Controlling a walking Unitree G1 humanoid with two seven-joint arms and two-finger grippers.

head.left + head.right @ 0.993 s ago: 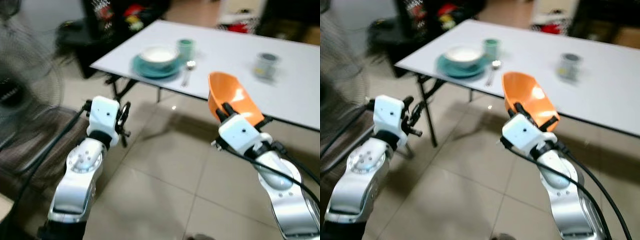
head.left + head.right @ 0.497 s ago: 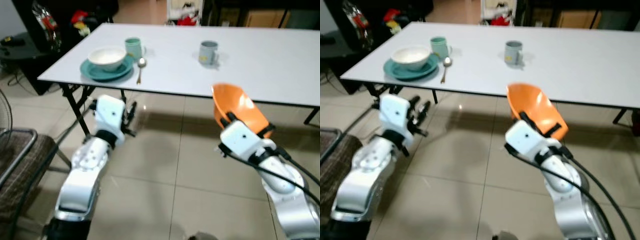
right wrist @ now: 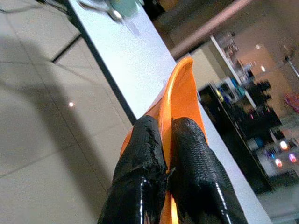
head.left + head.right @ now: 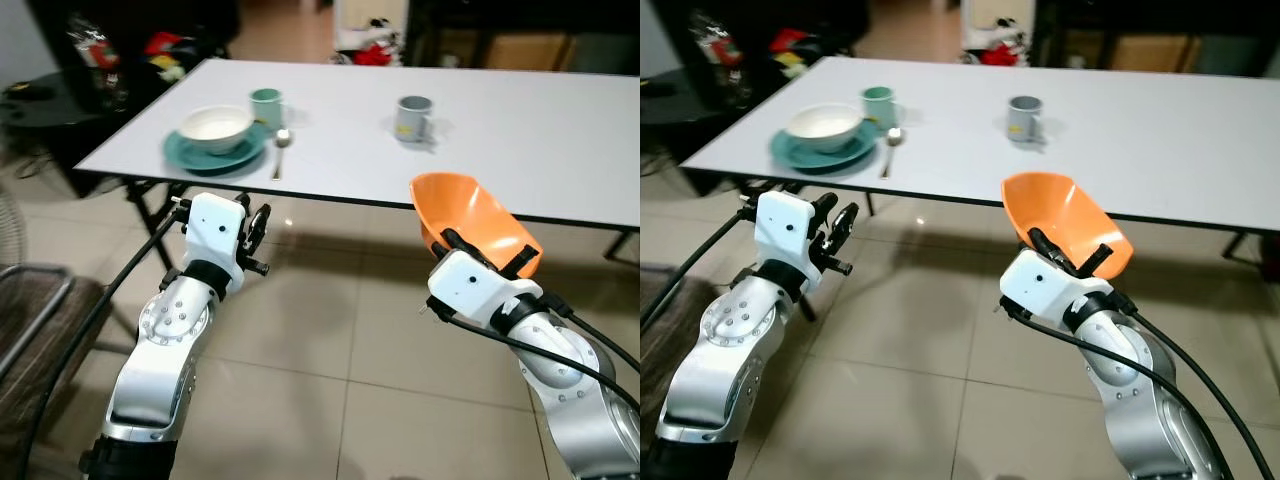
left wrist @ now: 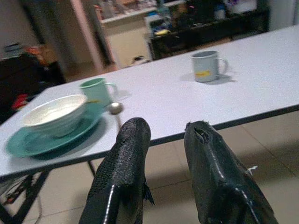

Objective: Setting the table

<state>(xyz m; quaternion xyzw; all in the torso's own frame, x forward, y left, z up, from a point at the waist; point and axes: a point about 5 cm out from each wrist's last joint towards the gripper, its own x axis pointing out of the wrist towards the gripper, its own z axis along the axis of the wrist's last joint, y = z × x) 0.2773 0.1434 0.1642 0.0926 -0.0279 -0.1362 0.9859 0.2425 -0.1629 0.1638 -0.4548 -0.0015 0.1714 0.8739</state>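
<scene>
- The right gripper [image 4: 1072, 256] holds an orange bowl [image 4: 1065, 218] by its rim, one finger inside and one outside, pressed tight on the wall.
- The bowl is in the air, tilted, in front of the near edge of the white table [image 4: 520, 130]. It is not over the table top yet.
- The left gripper [image 4: 258, 232] is empty. Its fingers [image 5: 121, 163] stand a little apart, with a narrow gap between them, and it hovers low, near the left end of the table.
- On the left part of the table one place is already set: a white bowl [image 4: 215, 123] on a teal plate [image 4: 195, 155], a green cup [image 4: 265, 103] behind it, and a spoon [image 4: 280, 150] just beside the plate.
- A grey mug [image 4: 412, 117] stands alone further right, well apart from the first place.
- I judge that the step in hand is carrying the orange bowl to the table for a second place, probably near the grey mug.
- The next move calls for coming closer, keeping the bowl above the table edge, turning it level and lowering it on a free part near the mug before the fingers release.
- The care needed: the bowl is held only by the rim, so it may slip or tip when it is turned.
</scene>
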